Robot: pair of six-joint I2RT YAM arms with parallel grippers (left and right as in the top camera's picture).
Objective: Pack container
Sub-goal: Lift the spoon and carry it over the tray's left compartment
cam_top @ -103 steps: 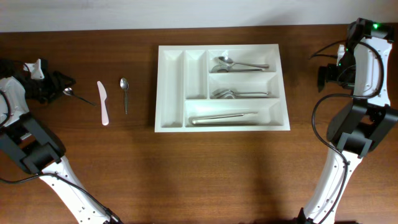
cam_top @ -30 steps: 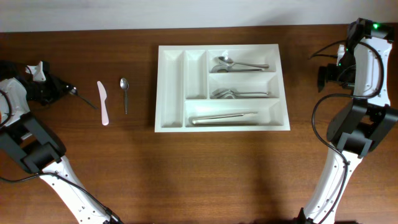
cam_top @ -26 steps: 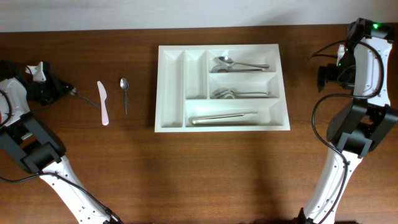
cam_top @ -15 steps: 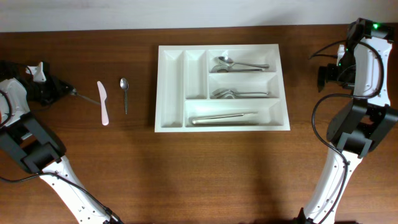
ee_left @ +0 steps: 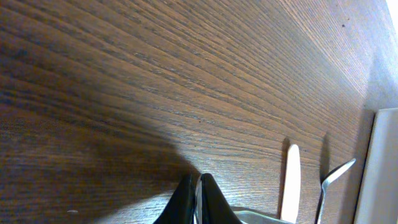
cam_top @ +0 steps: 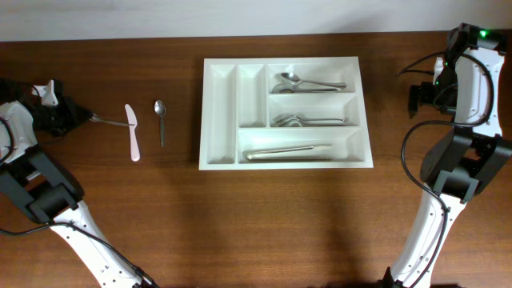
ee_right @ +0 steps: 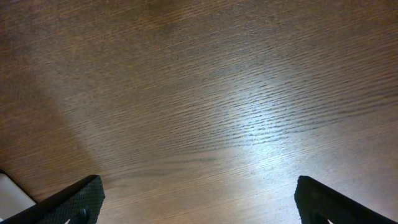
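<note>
Container [cam_top: 280, 61]: flat in the middle of the desk [cam_top: 264, 224], long side running left to right, well apart from both hands. 3 long compartments carrying metal pieces: spoons [cam_top: 308, 82] in the top one, more cutlery [cam_top: 308, 121] in the middle one, long straight pieces [cam_top: 288, 150] in the bottom one.

Left hand [ee_left: 198, 193]: at the far left edge of the desk, pointing right toward the container. Fingers [ee_left: 185, 202] pressed almost together, clamped on the end of a thin metal utensil [cam_top: 108, 122]. Utensil roughly level, sticking out to the right, far end reaching the upper end of a white plastic knife [cam_top: 134, 138]; touching it or just above it, cannot tell. Small spoon [cam_top: 161, 120] lying near the knife, between it and the container. Left arm folded: lower link rising from the near left corner, elbow bent, forearm turned up toward the wrist.

Right hand [ee_right: 199, 199]: at the far right of the desk, turned left. Fingers [ee_right: 68, 199] spread wide, at the 2 lower corners of the wrist view, holding nothing, bare wood beneath. Right arm standing tall from the near right corner, upper link arched over the hand.
</note>
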